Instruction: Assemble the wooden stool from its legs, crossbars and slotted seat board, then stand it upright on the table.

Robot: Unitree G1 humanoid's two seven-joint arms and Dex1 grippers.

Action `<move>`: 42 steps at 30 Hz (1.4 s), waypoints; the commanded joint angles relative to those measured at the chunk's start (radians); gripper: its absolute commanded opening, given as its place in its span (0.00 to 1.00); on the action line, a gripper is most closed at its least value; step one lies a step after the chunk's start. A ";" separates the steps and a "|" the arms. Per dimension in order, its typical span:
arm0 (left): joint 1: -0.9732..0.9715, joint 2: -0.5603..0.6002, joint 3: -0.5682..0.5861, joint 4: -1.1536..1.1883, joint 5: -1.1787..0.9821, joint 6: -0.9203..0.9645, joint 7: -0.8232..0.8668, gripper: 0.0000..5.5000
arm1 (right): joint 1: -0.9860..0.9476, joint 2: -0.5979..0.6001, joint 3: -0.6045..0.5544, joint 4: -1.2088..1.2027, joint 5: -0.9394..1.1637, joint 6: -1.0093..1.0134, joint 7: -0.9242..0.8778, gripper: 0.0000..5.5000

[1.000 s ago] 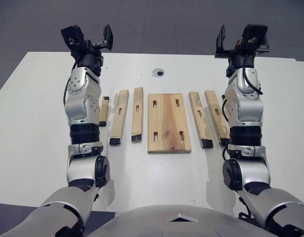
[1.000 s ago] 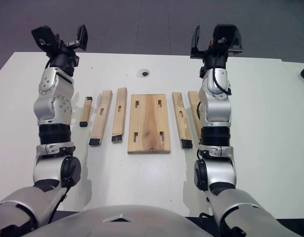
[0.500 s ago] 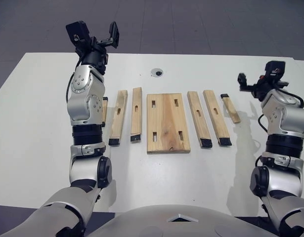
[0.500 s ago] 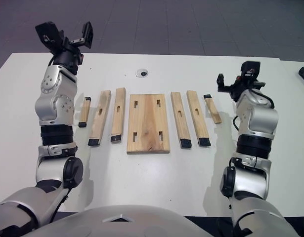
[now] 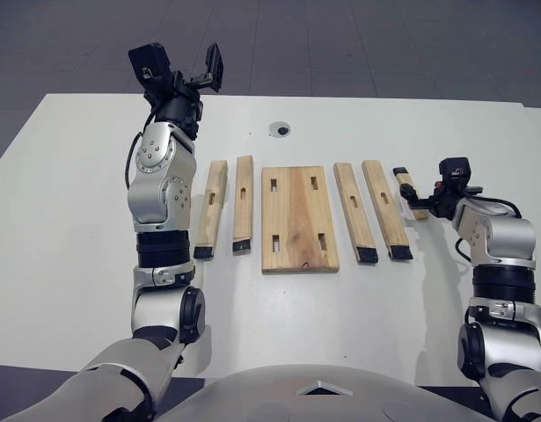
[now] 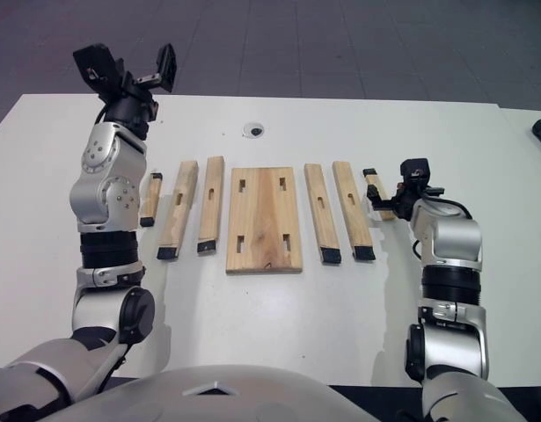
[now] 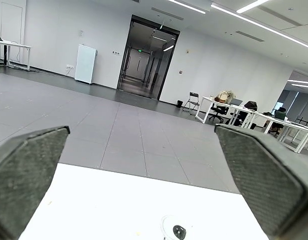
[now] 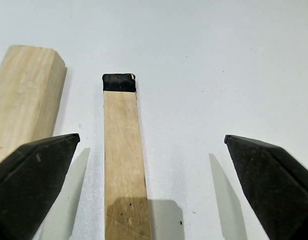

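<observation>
partly masked by the right gripper (image 8: 151, 137), fingers apart astride it, lies a short crossbar (image 8: 122, 145); left gripper (image 7: 141, 150) likewise spread.

On the white table (image 5: 68, 202), a slotted seat board (image 5: 298, 218) is laid flat at centre frame. Beside it, legs (image 5: 212, 207) are laid in pairs at left and right, with a short crossbar (image 5: 405, 186) outermost on each side.
</observation>
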 commanded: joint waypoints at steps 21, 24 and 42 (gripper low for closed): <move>-0.018 0.022 0.045 -0.105 -0.008 0.091 0.079 0.98 | -0.020 0.004 0.037 0.125 0.025 0.153 0.086 0.56; -0.022 0.021 0.049 -0.117 -0.008 0.104 0.084 0.98 | -0.029 0.004 0.024 0.136 0.034 0.172 0.081 0.47; 0.002 0.025 0.011 -0.148 -0.043 0.172 0.009 0.98 | -0.124 0.049 -0.208 -0.119 0.249 0.155 0.116 0.24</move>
